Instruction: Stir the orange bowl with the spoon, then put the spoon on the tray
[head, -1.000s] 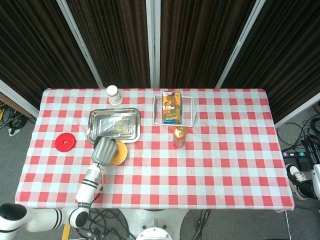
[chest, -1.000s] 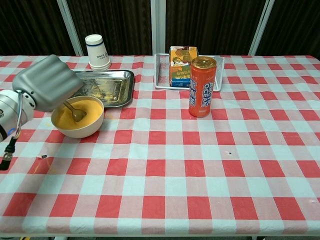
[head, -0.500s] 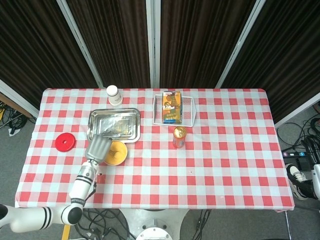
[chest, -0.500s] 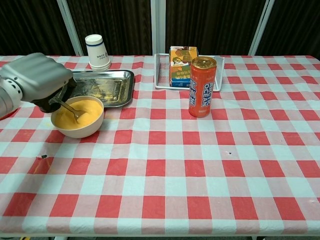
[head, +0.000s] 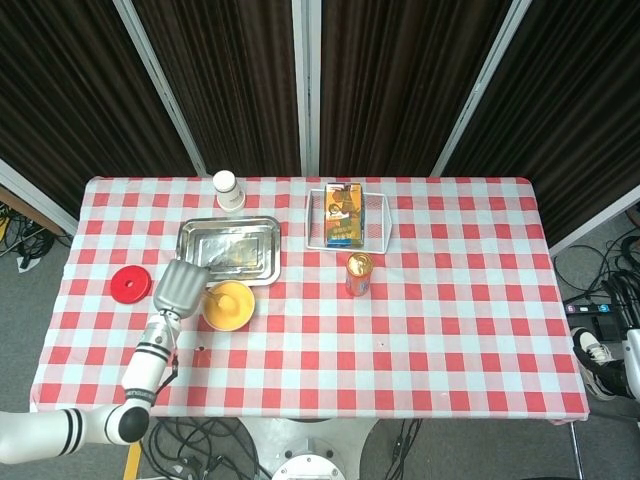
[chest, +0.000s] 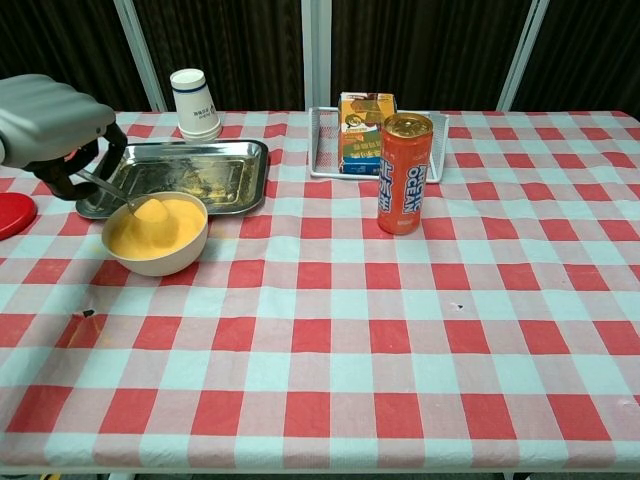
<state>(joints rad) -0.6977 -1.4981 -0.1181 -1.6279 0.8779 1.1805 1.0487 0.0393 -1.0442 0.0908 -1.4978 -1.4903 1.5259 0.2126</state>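
Observation:
The orange bowl (chest: 156, 236) (head: 228, 305) sits on the checked cloth just in front of the steel tray (chest: 190, 176) (head: 229, 250). My left hand (chest: 52, 125) (head: 179, 285) hovers left of the bowl and grips the spoon (chest: 112, 191) by its handle. The spoon's head is coated in orange mix and sits at the bowl's surface, near its left side. The tray holds no objects and shows smeared residue. My right hand is outside both views.
A red lid (head: 130, 284) lies left of my hand. A white paper cup (chest: 195, 104) stands behind the tray. A wire basket (chest: 432, 140) holds a juice carton (chest: 364, 132), and an orange can (chest: 405, 172) stands in front of it.
My left hand has risen a little, drawing the spoon with it. The spoon's head has come up out of the mix, coated in orange.

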